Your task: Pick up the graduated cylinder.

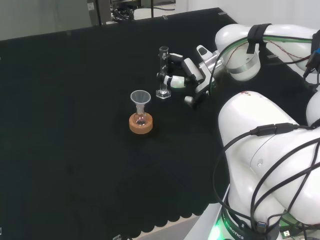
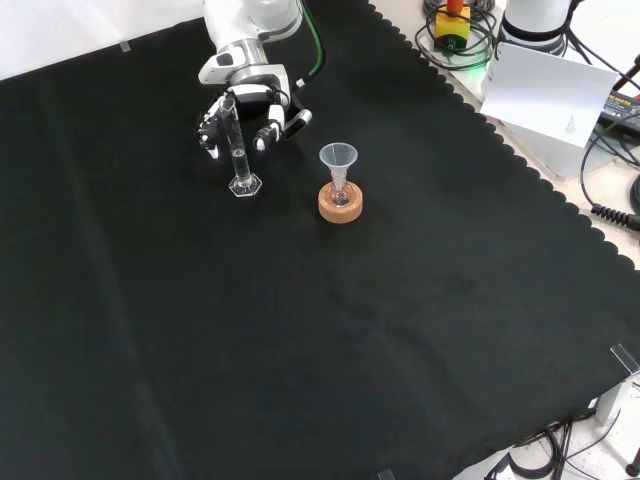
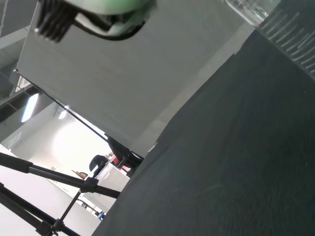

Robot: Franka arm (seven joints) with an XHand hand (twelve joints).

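Note:
The graduated cylinder [image 1: 163, 70] is a thin clear tube that stands upright on its hexagonal foot on the black cloth. In the front view the cylinder [image 2: 238, 150] rises just in front of the hand [image 2: 245, 112]. The hand [image 1: 182, 72] reaches it from the right in the head view. Its fingers are half bent and spread, with fingertips [image 2: 208, 135] on either side of the tube and a gap showing between them and the glass. The wrist view has the cylinder's marked wall [image 3: 290, 39] close by and a blurred part of the hand [image 3: 98, 10].
A small flask with a clear funnel [image 1: 140, 100] in its neck sits on a cork ring [image 1: 141, 125], near the cylinder; in the front view the cork ring [image 2: 340, 205] lies to the cylinder's right. The cloth's scalloped edge [image 2: 520, 130] and cables lie beyond.

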